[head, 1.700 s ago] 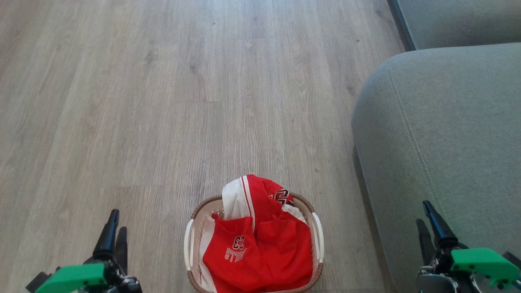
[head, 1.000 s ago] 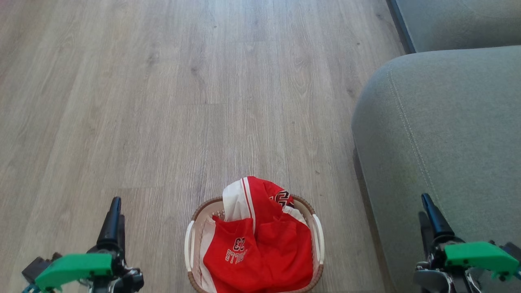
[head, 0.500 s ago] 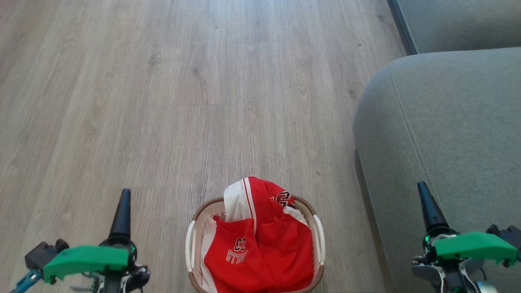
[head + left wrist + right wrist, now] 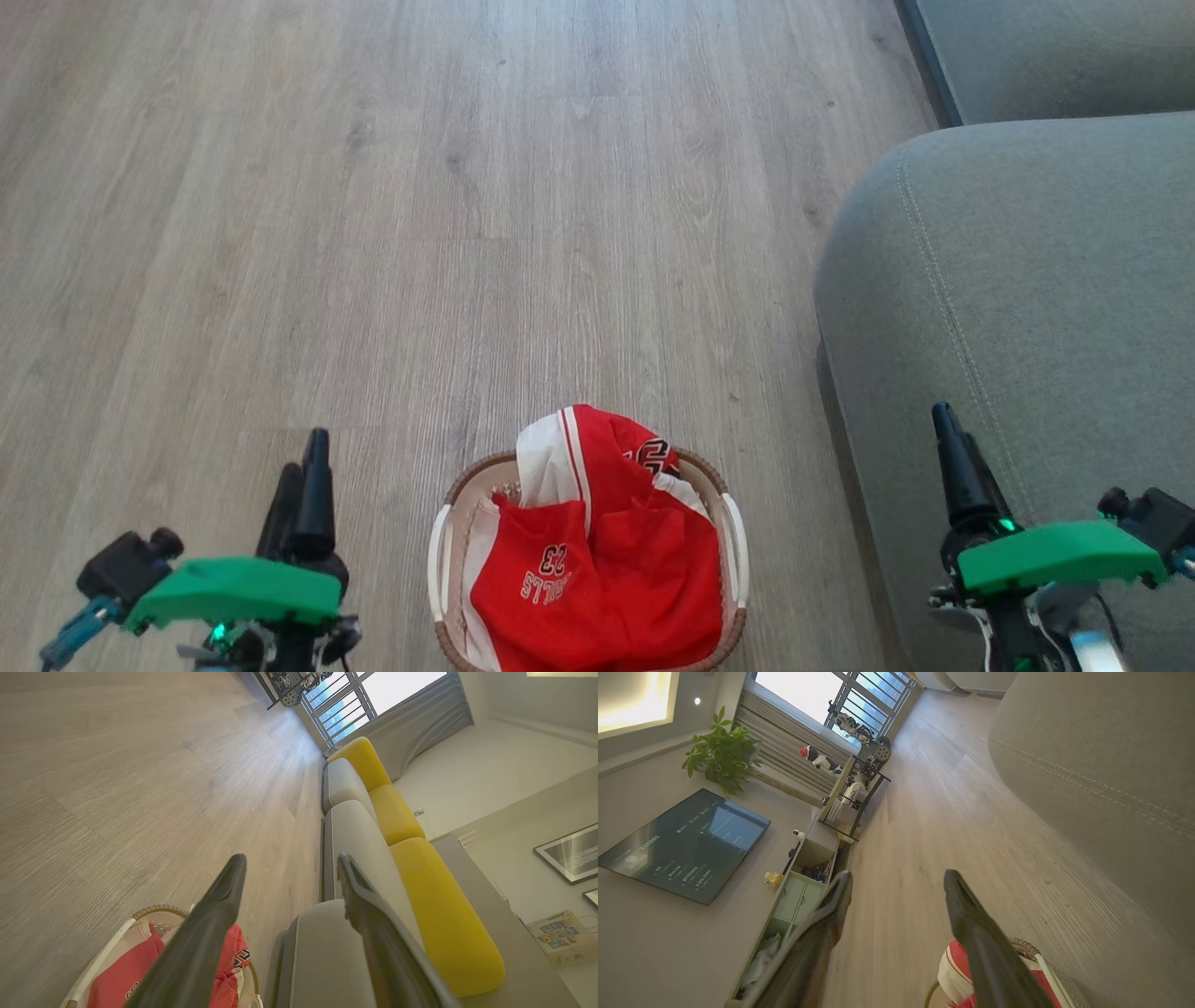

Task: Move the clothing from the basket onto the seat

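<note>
Looking down in the head view, the clothing [image 4: 597, 579] lies heaped in the basket [image 4: 436, 560]. It is red cloth with white panels, the number 23 faces up, and its top fold rises above the brown rim. The basket stands on the wooden floor [image 4: 373, 233] between the 2 arms and near the seat [image 4: 1027, 280], likely so that the carry is short. The left gripper [image 4: 306, 453] hovers over bare floor to the basket's left. The right gripper [image 4: 945, 429] hangs over the seat's edge to the basket's right. Both are empty and touch nothing; they flank the heap, probably so that either can come in from its own side.

From the left wrist view, the 2 dark fingers [image 4: 210, 924] stand spread wide with nothing between them. They point along the sofa, past its yellow back cushions [image 4: 444, 924]. Basket and red cloth sit at the lower left, under 1 finger.

From the right wrist view, that gripper's fingers [image 4: 980, 942] gape just as wide over the floor. A corner of basket and cloth shows at the bottom edge, with the seat rising at the right.

By my judgement nothing has been lifted yet. A gripper must first dip toward the raised fold.
</note>
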Available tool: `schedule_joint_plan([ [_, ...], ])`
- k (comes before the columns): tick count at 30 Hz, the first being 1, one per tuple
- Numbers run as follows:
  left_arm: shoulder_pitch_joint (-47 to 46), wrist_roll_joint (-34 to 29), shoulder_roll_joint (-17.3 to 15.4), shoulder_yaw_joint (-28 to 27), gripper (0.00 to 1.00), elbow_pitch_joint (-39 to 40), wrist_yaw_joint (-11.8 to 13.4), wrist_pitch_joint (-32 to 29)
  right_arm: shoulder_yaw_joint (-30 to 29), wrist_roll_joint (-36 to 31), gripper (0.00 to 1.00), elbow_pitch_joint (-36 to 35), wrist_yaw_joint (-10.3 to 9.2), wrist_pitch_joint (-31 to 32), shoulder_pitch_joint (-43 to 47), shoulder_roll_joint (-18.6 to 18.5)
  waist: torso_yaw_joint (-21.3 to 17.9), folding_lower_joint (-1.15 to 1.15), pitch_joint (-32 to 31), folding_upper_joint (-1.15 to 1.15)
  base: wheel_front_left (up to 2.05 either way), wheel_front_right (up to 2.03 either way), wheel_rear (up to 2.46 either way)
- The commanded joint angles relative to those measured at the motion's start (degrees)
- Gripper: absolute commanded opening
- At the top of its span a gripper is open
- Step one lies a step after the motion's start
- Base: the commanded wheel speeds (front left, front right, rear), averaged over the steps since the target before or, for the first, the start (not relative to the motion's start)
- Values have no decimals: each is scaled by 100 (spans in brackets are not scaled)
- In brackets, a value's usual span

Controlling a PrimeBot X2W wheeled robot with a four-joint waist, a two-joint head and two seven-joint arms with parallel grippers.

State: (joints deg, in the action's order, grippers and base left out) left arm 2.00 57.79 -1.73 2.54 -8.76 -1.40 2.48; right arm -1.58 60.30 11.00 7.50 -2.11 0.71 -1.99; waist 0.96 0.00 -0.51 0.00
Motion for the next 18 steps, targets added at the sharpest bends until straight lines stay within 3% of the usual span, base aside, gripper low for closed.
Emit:
schedule_joint_plan([
  [1,-63,-218,-73,-42,100,265,24,68,82,-192,100,-252,0,-89,-97,-50,3,0,-1,0,0,0,0],
  [18,109,-1669,-83,113,100,324,183,353,314,-1560,100,-270,-1,-377,-32,-59,57,0,-36,0,0,0,0],
])
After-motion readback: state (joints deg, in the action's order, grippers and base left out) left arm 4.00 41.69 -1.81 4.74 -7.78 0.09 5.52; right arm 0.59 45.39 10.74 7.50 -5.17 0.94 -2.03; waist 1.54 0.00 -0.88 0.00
